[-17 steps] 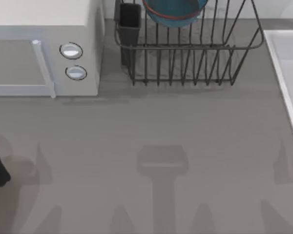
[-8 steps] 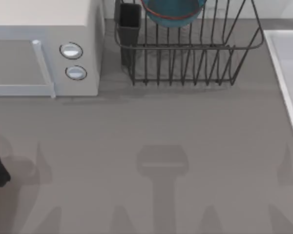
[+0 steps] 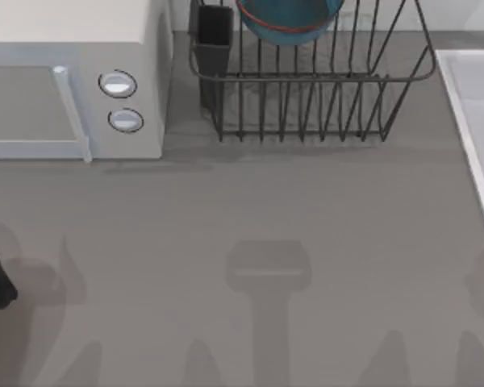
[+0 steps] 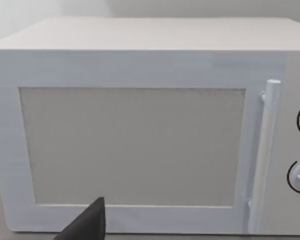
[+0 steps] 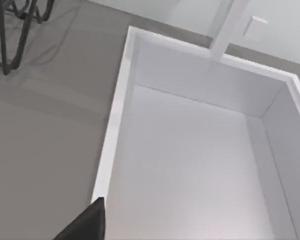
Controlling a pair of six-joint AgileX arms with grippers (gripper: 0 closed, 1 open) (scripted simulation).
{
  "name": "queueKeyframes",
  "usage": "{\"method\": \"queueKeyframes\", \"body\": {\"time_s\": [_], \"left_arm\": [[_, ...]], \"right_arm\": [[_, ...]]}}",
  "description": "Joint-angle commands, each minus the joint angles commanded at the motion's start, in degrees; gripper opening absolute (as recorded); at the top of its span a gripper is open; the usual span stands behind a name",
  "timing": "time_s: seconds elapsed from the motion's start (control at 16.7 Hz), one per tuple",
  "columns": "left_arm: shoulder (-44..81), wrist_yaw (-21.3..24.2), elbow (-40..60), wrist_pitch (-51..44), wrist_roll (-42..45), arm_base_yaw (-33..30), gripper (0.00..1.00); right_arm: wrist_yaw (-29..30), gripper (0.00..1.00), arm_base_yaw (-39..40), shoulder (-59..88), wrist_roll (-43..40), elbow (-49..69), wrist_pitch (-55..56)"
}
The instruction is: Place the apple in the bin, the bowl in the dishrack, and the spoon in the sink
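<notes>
The round blue glazed bowl [image 3: 289,18] already sits in the dark wire dishrack [image 3: 310,76], top centre; I cannot tell either tool's state.

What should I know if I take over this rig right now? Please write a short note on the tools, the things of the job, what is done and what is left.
Left tool: its dark tip faces the closed microwave; I cannot tell open or shut.
Right tool: its tip is above the near rim of the sink; I cannot tell open or shut.
Bowl: sits in the dishrack at the back of the table. That step looks done.
Sink: the part of the basin in the right wrist view holds no spoon.
Apple, spoon and bin: I cannot place them from these pictures, so check them before moving.
</notes>
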Motion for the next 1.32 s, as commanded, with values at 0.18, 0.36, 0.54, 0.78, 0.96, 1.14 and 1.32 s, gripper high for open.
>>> {"method": "queueKeyframes", "body": {"time_s": [0.18, 0.36, 0.54, 0.78, 0.96, 1.14, 1.32], "left_arm": [[0.0, 0.0, 0.0, 0.0, 0.0, 0.0, 1.00], [0.0, 0.0, 0.0, 0.0, 0.0, 0.0, 1.00], [0.0, 0.0, 0.0, 0.0, 0.0, 0.0, 1.00], [0.0, 0.0, 0.0, 0.0, 0.0, 0.0, 1.00], [0.0, 0.0, 0.0, 0.0, 0.0, 0.0, 1.00], [0.0, 0.0, 0.0, 0.0, 0.0, 0.0, 1.00], [0.0, 0.0, 0.0, 0.0, 0.0, 0.0, 1.00]], "right_arm": [[0.1, 1.00, -2.6, 13.3, -15.8, 8.1, -9.6], [0.4, 1.00, -5.4, 27.9, -33.6, 16.7, -20.0], [0.7, 1.00, -8.0, 41.5, -50.3, 25.0, -29.8], [0.7, 1.00, -10.9, 56.0, -67.2, 34.4, -40.6], [0.3, 1.00, -12.4, 63.4, -75.7, 39.5, -45.9], [-0.1, 1.00, -13.0, 66.5, -79.5, 41.9, -48.1], [-0.1, 1.00, -13.0, 66.6, -79.6, 41.9, -48.2]]}}
